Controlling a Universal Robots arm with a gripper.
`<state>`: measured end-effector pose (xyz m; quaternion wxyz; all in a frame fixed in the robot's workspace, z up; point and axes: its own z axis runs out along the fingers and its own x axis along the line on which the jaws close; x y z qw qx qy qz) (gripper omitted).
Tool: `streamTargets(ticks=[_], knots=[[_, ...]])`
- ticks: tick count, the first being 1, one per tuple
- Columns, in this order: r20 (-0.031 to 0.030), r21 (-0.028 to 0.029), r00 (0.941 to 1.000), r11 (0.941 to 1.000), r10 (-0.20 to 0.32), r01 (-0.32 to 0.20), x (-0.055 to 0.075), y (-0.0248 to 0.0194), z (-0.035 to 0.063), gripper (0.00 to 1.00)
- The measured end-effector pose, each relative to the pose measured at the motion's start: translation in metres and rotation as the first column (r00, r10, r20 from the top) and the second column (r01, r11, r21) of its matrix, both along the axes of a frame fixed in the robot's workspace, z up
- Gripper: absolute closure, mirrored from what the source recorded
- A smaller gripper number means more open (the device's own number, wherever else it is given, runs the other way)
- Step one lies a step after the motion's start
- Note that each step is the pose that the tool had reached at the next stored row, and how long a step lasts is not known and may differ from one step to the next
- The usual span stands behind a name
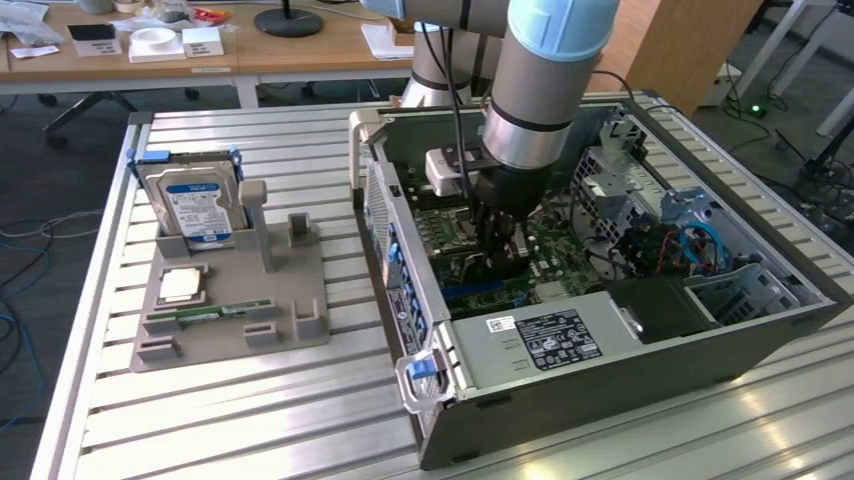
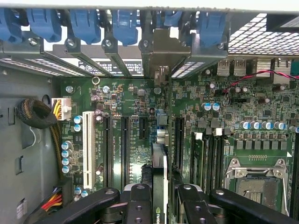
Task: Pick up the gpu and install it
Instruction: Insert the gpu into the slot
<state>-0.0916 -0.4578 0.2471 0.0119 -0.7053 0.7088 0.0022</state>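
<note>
Inside the open computer case (image 1: 747, 335), my gripper (image 1: 497, 245) hangs low over the green motherboard (image 1: 447, 215). The wrist view looks along the gpu (image 2: 159, 163), which stands edge-on between my black fingers (image 2: 138, 205), so my gripper (image 2: 159, 205) is shut on it. Its silvery end bracket (image 2: 163, 51) reaches up to the row of blue slot latches (image 2: 124, 23) at the case's rear wall. The card's lower edge sits over a black expansion slot between the neighbouring slots (image 2: 125, 149); whether it is seated I cannot tell.
On the exterior view's left, a grey holder (image 1: 287, 320) carries a silver hard drive (image 1: 198, 205), a CPU (image 1: 180, 285) and a RAM stick (image 1: 200, 315). The power supply (image 1: 561, 335) fills the case's near side. A CPU socket (image 2: 254, 179) and a white slot (image 2: 87, 147) flank the card.
</note>
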Motion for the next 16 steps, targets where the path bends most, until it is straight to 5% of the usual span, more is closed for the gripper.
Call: streamTargets(ticks=[16], knots=[[0.0, 0.0, 1.0, 1.0, 0.0, 0.0, 0.0, 0.0, 0.0, 0.74]])
